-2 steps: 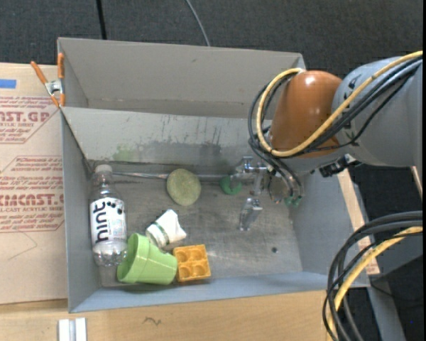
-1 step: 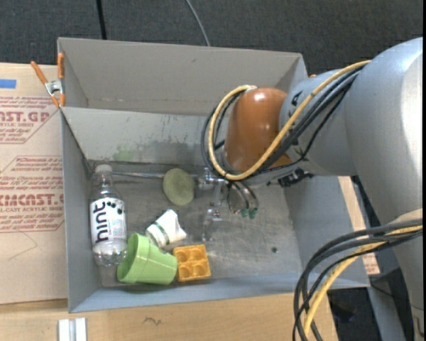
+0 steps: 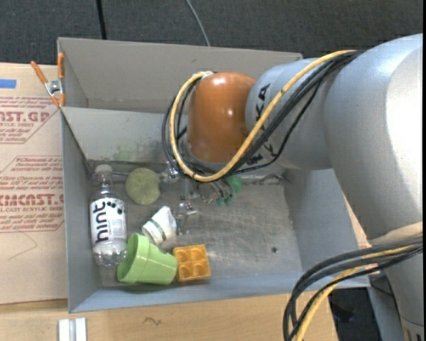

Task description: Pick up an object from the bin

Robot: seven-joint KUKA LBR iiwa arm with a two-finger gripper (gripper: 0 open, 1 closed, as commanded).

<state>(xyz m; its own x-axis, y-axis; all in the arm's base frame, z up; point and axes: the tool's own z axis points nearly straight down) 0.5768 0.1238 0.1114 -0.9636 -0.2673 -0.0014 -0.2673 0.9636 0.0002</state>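
My gripper [image 3: 185,206] reaches down from under the orange cover into the middle of the bin. It is just right of a small white tub with a green band [image 3: 160,226], which lies tilted on the floor. A round pale green disc [image 3: 142,185] lies to the gripper's upper left. A yellow waffle-patterned block [image 3: 192,262] sits below the gripper by the front wall, with a light green cup [image 3: 148,262] on its side to the left of the block. A small dark green thing [image 3: 231,188] peeks out to the right, partly hidden by the arm.
A clear water bottle with a white label [image 3: 107,219] lies along the bin's left wall. The bin's right half shows bare grey floor. The arm and its cables cover the bin's back right part.
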